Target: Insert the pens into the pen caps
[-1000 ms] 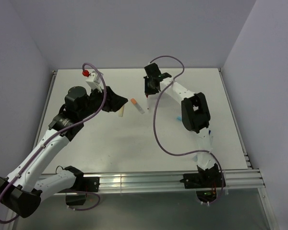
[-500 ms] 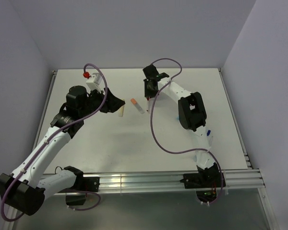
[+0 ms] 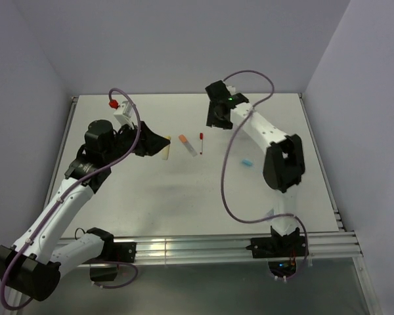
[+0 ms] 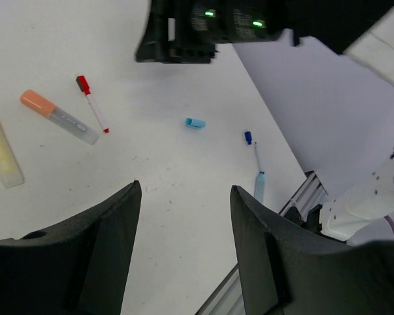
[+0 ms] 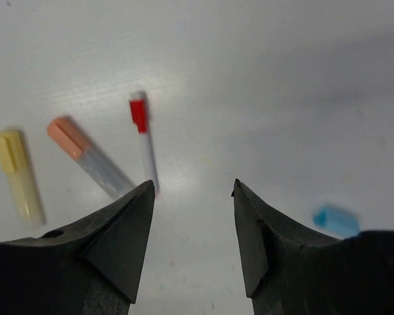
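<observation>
A thin pen with a red cap on its end (image 3: 201, 142) (image 5: 144, 141) lies loose on the table. Beside it lie a clear marker with an orange cap (image 3: 188, 145) (image 4: 59, 118) and a yellow marker (image 3: 167, 151) (image 4: 1, 154). A light blue cap (image 3: 248, 161) (image 4: 195, 123) (image 5: 336, 220) lies alone further right. My right gripper (image 3: 217, 120) (image 5: 193, 184) hangs open and empty just behind the red pen. My left gripper (image 3: 160, 144) (image 4: 184, 187) is open and empty, hovering left of the yellow marker.
In the left wrist view a small dark blue cap (image 4: 251, 146) and a light blue marker body (image 4: 259, 186) lie near the table's front rail (image 4: 295, 200). Walls close the table at the back and sides.
My right gripper has opened and drawn back and up from the red pen, which now lies on the table. The left arm has shifted slightly.
</observation>
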Motion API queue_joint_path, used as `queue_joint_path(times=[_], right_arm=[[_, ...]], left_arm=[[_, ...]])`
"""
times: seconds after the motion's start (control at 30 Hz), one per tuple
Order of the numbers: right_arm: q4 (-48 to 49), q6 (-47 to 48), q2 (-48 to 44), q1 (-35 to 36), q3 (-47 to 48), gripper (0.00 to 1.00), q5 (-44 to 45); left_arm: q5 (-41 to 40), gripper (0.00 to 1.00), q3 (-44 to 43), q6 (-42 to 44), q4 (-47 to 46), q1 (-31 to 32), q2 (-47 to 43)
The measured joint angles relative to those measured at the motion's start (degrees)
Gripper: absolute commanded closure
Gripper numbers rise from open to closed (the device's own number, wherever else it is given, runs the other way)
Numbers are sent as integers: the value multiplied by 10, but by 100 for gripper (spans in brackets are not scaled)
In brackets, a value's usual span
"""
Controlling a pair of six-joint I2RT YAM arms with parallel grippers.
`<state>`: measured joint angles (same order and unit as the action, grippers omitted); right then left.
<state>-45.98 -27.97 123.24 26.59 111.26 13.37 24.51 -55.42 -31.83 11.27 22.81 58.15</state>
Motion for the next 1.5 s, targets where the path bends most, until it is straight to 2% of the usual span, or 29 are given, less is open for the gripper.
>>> queue_joint_path(times=[0.1,0.23,0.33,0.4,0.57,0.73,1.1,1.43,1.5], right_arm=[[-14,-46,-146,-9,-115,41,24],[-25,-132,-370,-54,-325,41,37],[-62,-198,-484,-73,-457,41,43],[-82,-238,-526,-72,-527,41,38],[-129,-318,-554,-91,-638,38,11],[-161,-357,-564,-130,-656,36,7],[-158,-349,-569,-231,-712,34,-1],[-124,-323,-567,-277,-741,34,-9],[-108,-322,-563,-280,-757,37,-13]], left_arm=[[13,39,8,-19,-11,-5,-15],[22,39,18,-42,-22,-6,-27],[30,40,25,-59,-29,-7,-28],[35,40,30,-69,-35,-7,-28],[46,41,41,-86,-46,-7,-24],[48,41,45,-97,-50,-7,-24],[57,40,49,-109,-61,-7,-24],[58,40,50,-110,-63,-7,-24],[58,41,51,-111,-63,-7,-24]])
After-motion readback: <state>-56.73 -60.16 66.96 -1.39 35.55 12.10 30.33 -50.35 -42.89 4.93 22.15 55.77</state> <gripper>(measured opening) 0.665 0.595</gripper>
